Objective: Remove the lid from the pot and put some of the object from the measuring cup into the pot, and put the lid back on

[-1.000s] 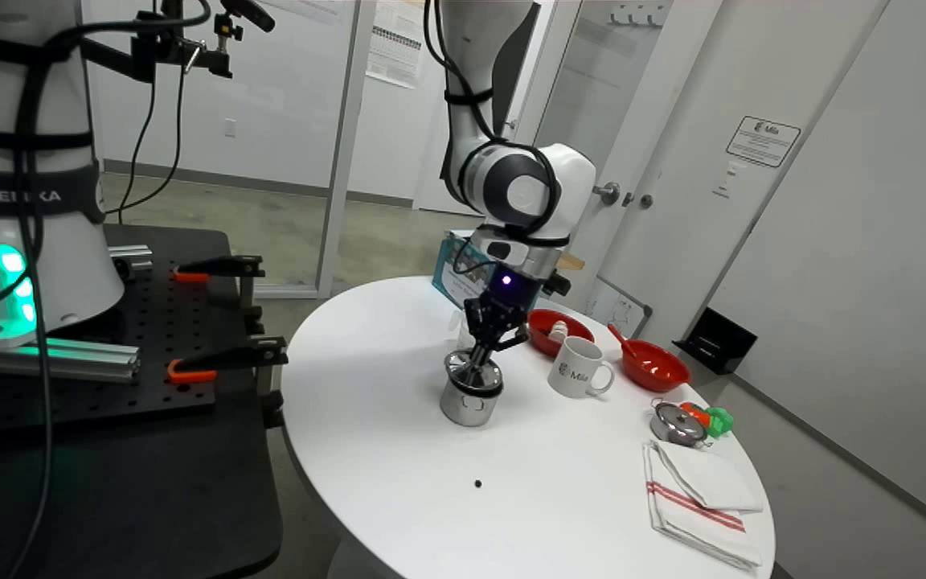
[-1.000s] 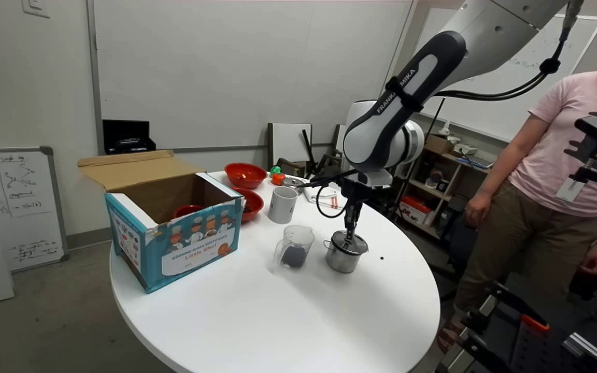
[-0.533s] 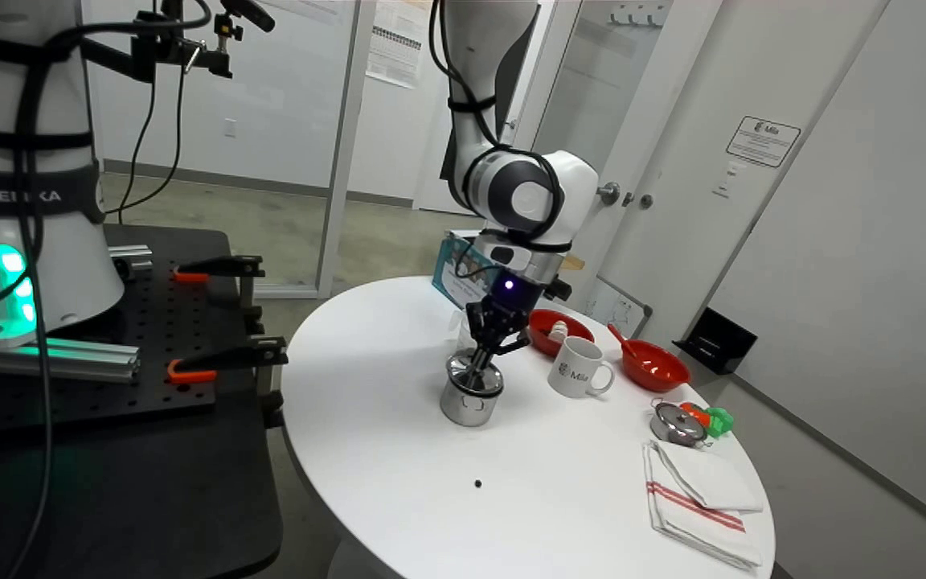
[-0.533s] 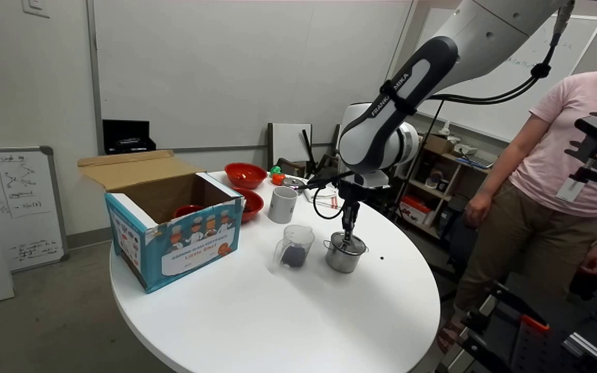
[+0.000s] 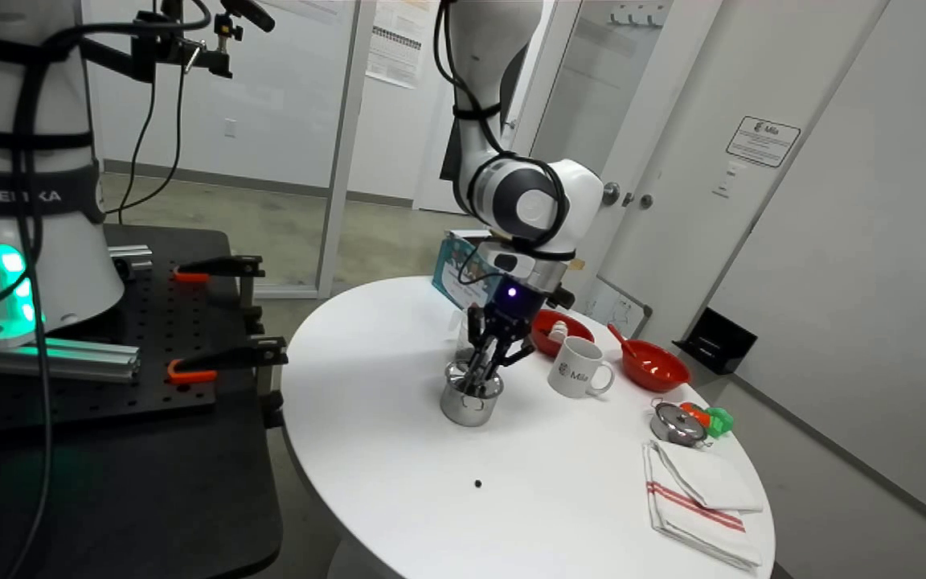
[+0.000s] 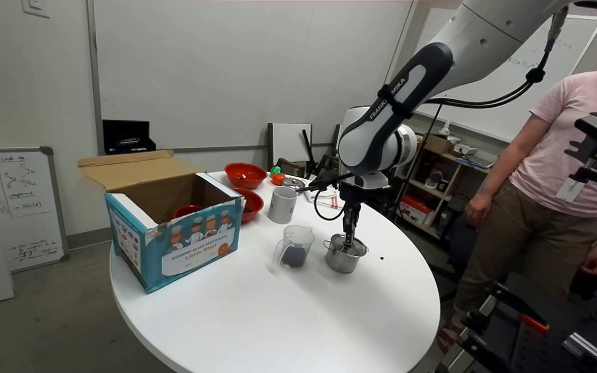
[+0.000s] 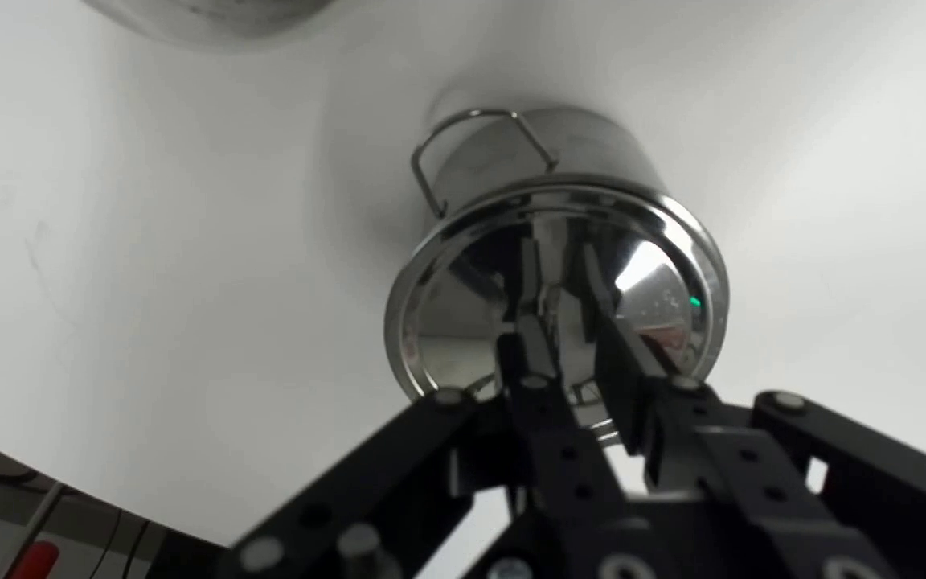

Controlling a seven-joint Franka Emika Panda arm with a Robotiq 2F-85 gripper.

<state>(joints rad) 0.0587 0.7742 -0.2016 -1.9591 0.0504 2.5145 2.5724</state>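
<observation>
Since the lid [image 7: 463,322] looks like shiny metal, it should be light, hard and slippery, so pinch it in the middle. It sits on the tall pot [image 5: 467,408], on the desk [image 6: 278,321]. The claw [image 7: 567,334] is right at it, spread apart. I count one tall pot, one short pot [image 5: 664,431], one measuring cup [image 6: 298,235], one mug [image 5: 575,368] and two red dishes [image 5: 656,370].
</observation>
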